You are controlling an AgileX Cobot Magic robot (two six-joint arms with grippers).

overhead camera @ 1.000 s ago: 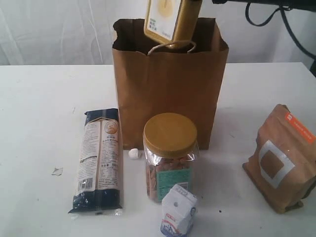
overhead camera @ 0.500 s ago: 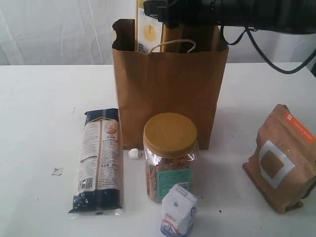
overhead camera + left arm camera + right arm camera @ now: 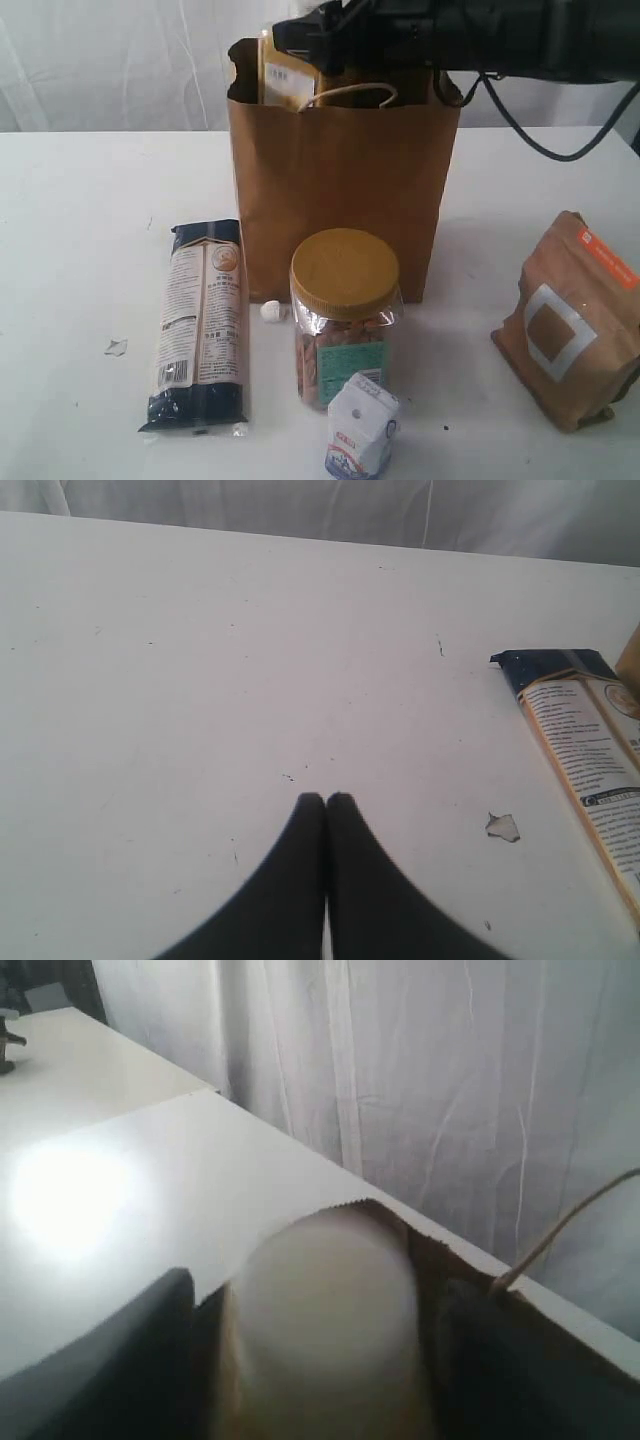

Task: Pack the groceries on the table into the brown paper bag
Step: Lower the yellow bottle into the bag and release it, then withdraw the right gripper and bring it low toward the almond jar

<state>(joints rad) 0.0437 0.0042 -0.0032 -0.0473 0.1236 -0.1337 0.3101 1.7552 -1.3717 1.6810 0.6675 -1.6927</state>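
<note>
Right pincer (image 3: 315,1370) hangs over the open mouth of the brown paper bag (image 3: 340,200), its two dark fingers on either side of the pale cap of the orange-yellow bottle (image 3: 320,1290); the wrist view is too blurred to tell whether they clamp the bottle or stand just off it. From outside, the bottle (image 3: 283,75) sits mostly inside the bag at its left rear corner, only its upper part showing above the rim. Left pincer (image 3: 326,810) has its fingers pressed together, holding nothing, above a bare stretch of the white surface (image 3: 80,250) near the long dark-blue-and-white pasta packet (image 3: 585,750). That packet (image 3: 200,325) lies flat left of the bag. A tan-lidded clear jar (image 3: 344,315) stands upright in front of the bag, with the small white carton (image 3: 360,435) just before it. The kraft pouch with orange label (image 3: 572,320) rests well to the right.
</note>
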